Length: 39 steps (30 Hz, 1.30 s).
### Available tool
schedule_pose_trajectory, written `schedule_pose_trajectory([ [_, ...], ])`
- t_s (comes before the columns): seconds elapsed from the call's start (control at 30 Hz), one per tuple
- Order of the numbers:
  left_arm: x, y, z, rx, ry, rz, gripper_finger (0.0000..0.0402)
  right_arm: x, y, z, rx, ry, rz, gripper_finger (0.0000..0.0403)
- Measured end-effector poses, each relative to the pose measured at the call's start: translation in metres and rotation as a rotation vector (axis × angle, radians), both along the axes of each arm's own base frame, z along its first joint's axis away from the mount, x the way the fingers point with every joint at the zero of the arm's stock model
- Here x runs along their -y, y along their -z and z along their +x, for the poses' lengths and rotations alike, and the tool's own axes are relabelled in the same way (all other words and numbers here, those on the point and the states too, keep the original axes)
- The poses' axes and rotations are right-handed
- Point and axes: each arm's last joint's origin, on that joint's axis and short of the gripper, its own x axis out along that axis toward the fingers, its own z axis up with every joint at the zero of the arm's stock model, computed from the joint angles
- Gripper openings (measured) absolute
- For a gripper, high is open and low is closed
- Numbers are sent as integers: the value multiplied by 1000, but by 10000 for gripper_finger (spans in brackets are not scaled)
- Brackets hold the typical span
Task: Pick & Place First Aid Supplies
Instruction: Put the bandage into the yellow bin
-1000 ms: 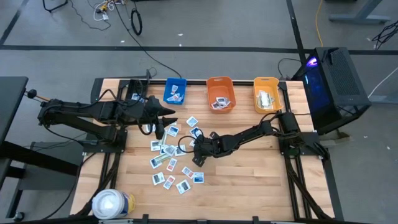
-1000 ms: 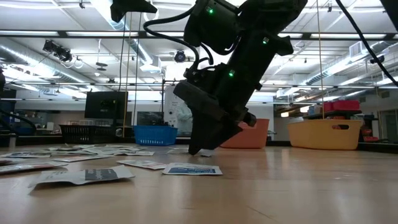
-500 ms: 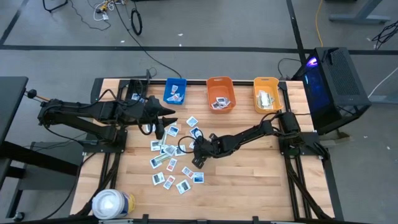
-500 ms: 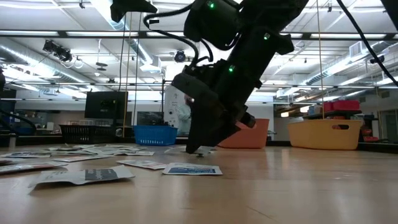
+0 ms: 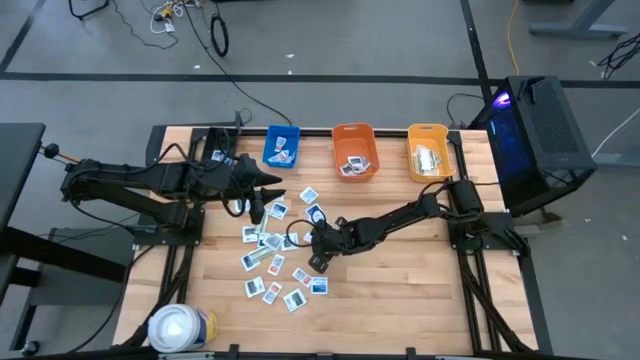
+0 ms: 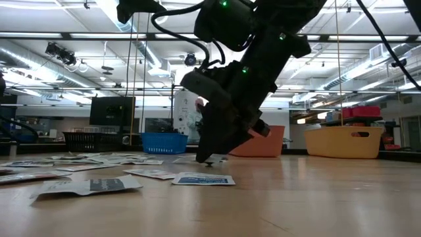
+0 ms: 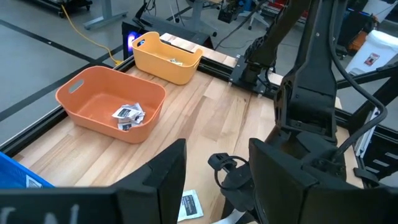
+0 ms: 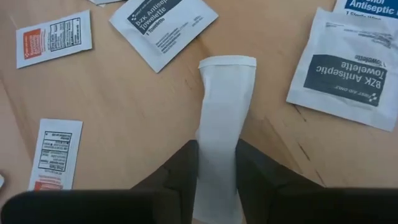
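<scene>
One pale strip (image 8: 219, 134) is now being pinched by the right tool (image 8: 214, 163), narrower than a second ago; we are judging lift imminent. Left tool (image 7: 214, 180) is hanging spread.

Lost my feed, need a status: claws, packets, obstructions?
Right claw shut on a pale strip, low over the table. Left claw open, waiting by the blue bin. Loose packets around; nothing blocking.

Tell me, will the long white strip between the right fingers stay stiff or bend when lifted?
The white strip looks thin and flat like paper, so it will probably droop and weigh little. The right gripper pinches it around the middle, so the free ends may swing.
</scene>
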Motion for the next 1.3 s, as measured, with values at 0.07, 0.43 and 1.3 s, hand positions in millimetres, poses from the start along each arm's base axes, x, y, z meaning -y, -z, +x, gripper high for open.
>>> schedule_pose_trajectory([
  [0.07, 0, 0, 0, 0, 0, 0, 179, 0, -2, 0, 0, 4, 23, 100],
  [0.43, 0, -1, 0, 13, 0, -1, 179, 5, -24, -1, 54, 13, 28, 98],
  [1.3, 4, -16, 5, 132, 184, 148, 179, 39, -169, -40, 439, -57, 194, 98],
])
